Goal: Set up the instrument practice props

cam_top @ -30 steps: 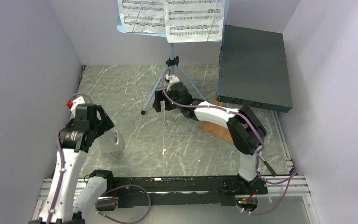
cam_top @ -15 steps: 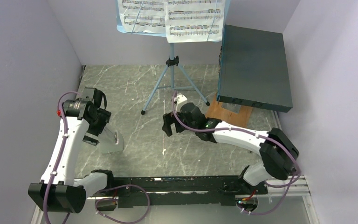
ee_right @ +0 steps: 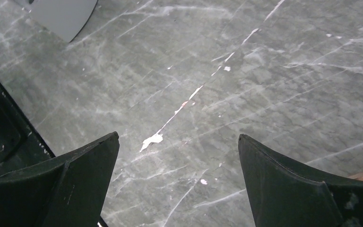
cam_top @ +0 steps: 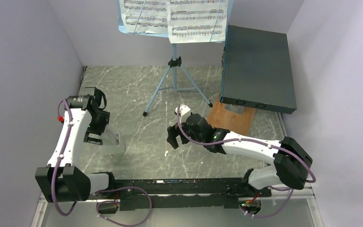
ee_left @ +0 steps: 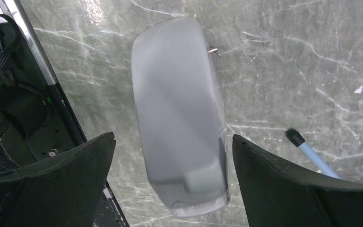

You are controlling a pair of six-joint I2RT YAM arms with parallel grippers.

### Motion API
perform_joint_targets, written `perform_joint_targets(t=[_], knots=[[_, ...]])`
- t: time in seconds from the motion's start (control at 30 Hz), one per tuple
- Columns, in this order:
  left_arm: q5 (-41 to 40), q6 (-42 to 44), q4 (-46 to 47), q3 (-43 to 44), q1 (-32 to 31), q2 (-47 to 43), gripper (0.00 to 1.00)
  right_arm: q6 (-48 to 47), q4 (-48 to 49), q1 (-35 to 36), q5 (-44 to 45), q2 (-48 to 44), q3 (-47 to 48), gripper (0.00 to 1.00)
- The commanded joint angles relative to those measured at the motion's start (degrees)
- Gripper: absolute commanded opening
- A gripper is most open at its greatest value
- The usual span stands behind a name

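1. The left gripper (ee_left: 172,140) had its fingers spread as wide as they went and held nothing. The metronome (ee_left: 177,109) lay in the gap between them in the wrist view, touching neither finger.
2. The right gripper (ee_right: 178,137) was just as wide open and empty, with only bare table (ee_right: 264,71) beneath it.
3. Over the last second the left arm had turned its wrist and kept its gripper over the metronome, which had not moved from its place at the near left of the table.
4. In the same second the right arm had drawn back from the foot of the music stand (cam_top: 174,71) towards the near middle of the table.
5. The stand stood upright at the far middle, with the sheet-music pages (cam_top: 196,19) resting on its desk. The dark box (cam_top: 257,66) stood to its right.
6. To my judgement the stand and the pages were done, and the metronome was the prop left to place. The left gripper looked lined up to close on it.
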Motion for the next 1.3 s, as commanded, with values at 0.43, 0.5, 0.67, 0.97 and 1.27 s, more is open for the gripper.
perform_joint_targets(t=[0.43, 0.5, 0.67, 0.97, 1.27], knots=[[10.82, 0.37, -0.93, -4.72, 3.93, 2.46, 0.49, 2.34, 17.73, 11.48, 6.96, 6.22, -2.29, 0.99], [13.67, -0.43, -0.62, -4.79, 3.93, 1.75, 0.36, 2.58, 21.04, 13.83, 8.24, 9.36, -1.22, 0.99], [20.21, -4.63, -1.08, -4.30, 3.84, 1.18, 0.09, 3.30, 25.44, 17.99, 12.31, 17.17, 3.52, 0.99], [31.82, -16.28, 9.74, -8.28, -1.76, 0.48, 0.00, 7.39, 25.97, 21.25, 19.98, 24.81, 9.77, 0.99], [36.19, -26.15, 19.02, -8.57, -8.72, 4.49, 0.00, 13.89, 20.70, 23.43, 30.85, 29.49, 13.65, 0.99]])
